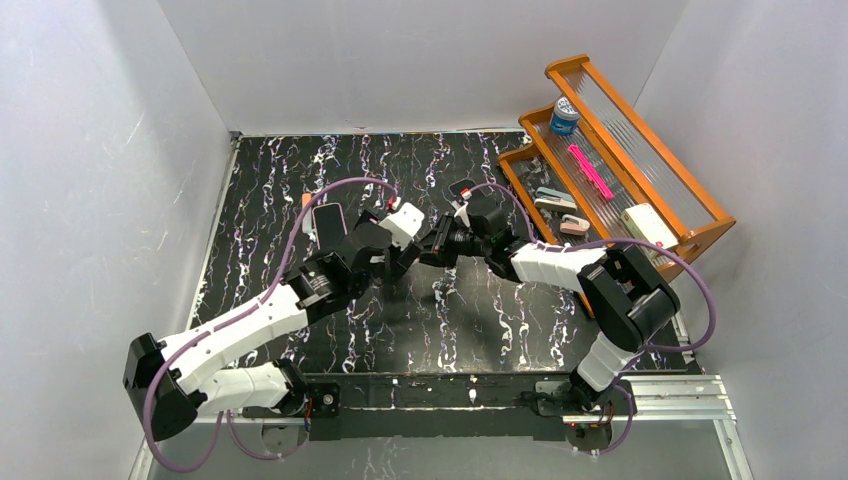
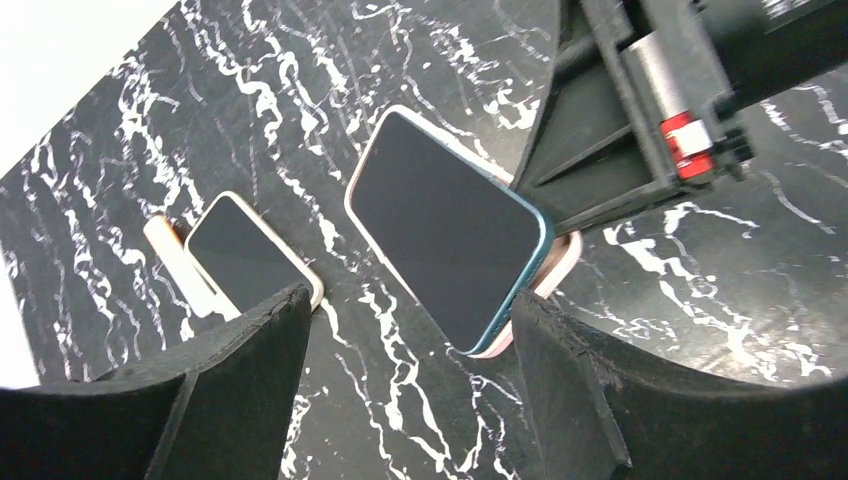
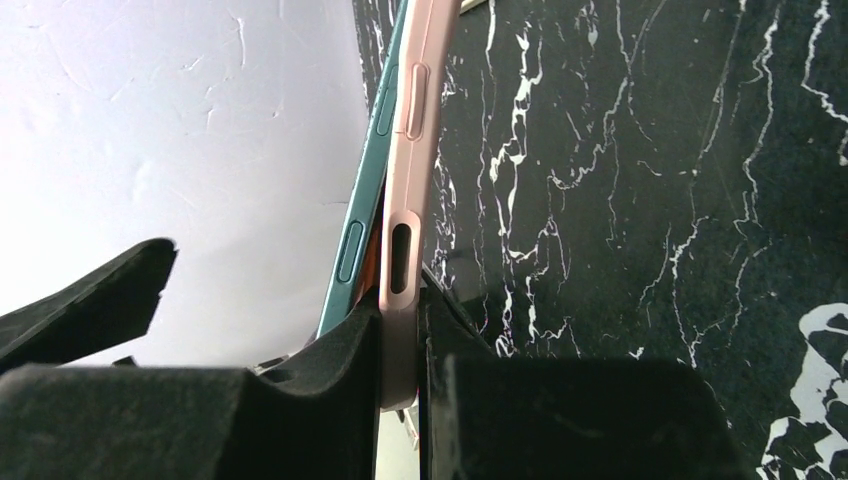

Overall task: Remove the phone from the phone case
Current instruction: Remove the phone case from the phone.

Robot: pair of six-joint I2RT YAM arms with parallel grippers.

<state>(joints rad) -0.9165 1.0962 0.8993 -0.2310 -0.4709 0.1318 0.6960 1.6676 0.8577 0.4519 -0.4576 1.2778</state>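
Observation:
A teal phone (image 2: 445, 225) with a dark screen is held up off the table, one short end lifted out of its pink case (image 2: 563, 262). In the right wrist view the phone (image 3: 362, 215) stands apart from the case (image 3: 405, 180) at that end. My right gripper (image 3: 400, 345) is shut on the case's edge; its fingers (image 2: 590, 150) show in the left wrist view. My left gripper (image 2: 410, 345) is open, and its right finger (image 2: 600, 390) is next to the phone's lower corner. In the top view both grippers (image 1: 405, 258) (image 1: 434, 250) meet mid-table and hide the phone.
A second dark-screened phone (image 2: 250, 250) lies flat on the marble table (image 1: 400, 330) by a pale pink piece (image 2: 165, 240); it also shows in the top view (image 1: 328, 222). A wooden rack (image 1: 690, 190) with a bottle (image 1: 565, 115) and a pink pen (image 1: 590, 172) stands at the right.

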